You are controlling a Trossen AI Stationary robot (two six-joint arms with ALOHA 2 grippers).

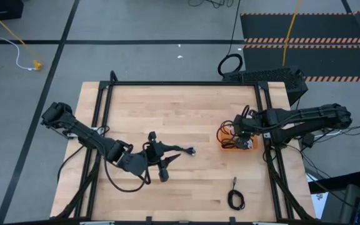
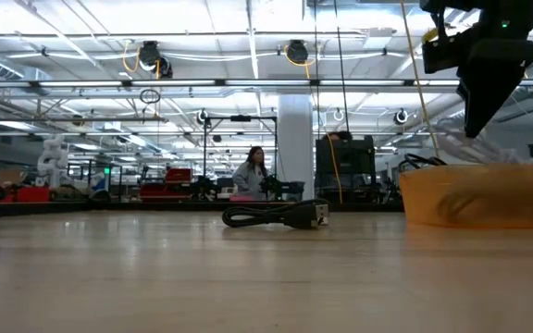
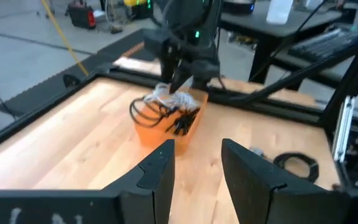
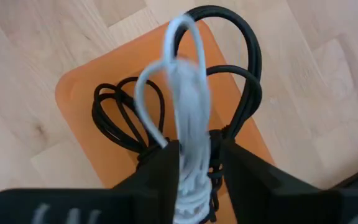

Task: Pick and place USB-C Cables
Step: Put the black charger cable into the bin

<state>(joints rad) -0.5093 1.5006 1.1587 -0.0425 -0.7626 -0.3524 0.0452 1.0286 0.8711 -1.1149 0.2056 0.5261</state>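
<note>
My right gripper point(image 1: 240, 134) points down over the orange tray point(image 1: 250, 145) at the table's right side and is opening around the white USB-C cable point(image 4: 182, 81). Several black USB-C cables point(image 4: 114, 118) lie coiled in the tray point(image 4: 73, 93). One more black coiled cable point(image 1: 235, 199) lies flat on the table near the near edge, and the low view point(image 2: 276, 215) shows another. My left gripper point(image 3: 197, 152) hovers open over the table's middle point(image 1: 186, 150), its fingers aimed at the tray point(image 3: 151, 134), with nothing between them. My right gripper has the white cable's bundled middle point(image 4: 188, 177) between its two opening fingers point(image 4: 160, 171), coming from above and pointing down. The cable's loops point(image 4: 160, 68) stick out past the fingertips over the black cables in the tray. Whether the white cable touches them I cannot tell.
A black frame rail point(image 1: 180, 83) runs around the table. A large round black cord loop point(image 1: 230, 64) and a yellow cord point(image 1: 289, 31) lie on the floor beyond the far edge. A person point(image 2: 251, 174) sits far off in the room. A black cable lies on the wood between the arms.
</note>
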